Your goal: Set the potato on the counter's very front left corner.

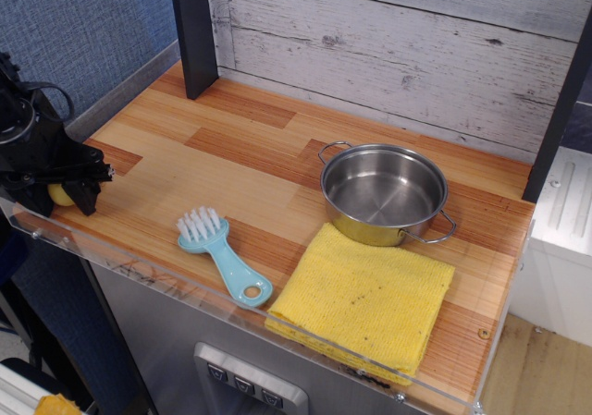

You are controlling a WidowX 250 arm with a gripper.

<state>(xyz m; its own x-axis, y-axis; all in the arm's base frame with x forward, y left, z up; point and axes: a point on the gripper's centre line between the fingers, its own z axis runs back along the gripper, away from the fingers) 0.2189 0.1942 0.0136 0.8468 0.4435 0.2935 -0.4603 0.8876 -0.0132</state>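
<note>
- The black tool sat low over the front left corner of the worktop, closed on the potato, of which only a small pale-yellow patch showed between the dark fingers.
- The potato lay inside the tool's grip, not off to any side of it, and appeared to be at or just above the wood near the acrylic rim (whether it actually touched the surface could not be told).
- Its long axis was hidden by the fingers, so I could not say how it was turned.
- The corner's reddish-brown plank patch lay directly beneath and just beside the tool, so the target was essentially under the potato; by my judgement the coming move called for a slight lowering, if any, and then a release rather than any sideways travel.
- Being egg-shaped, the potato might roll once let go, though the rim was close on two sides.
- The blue brush, steel pot and yellow cloth stood well apart to the right.
</note>
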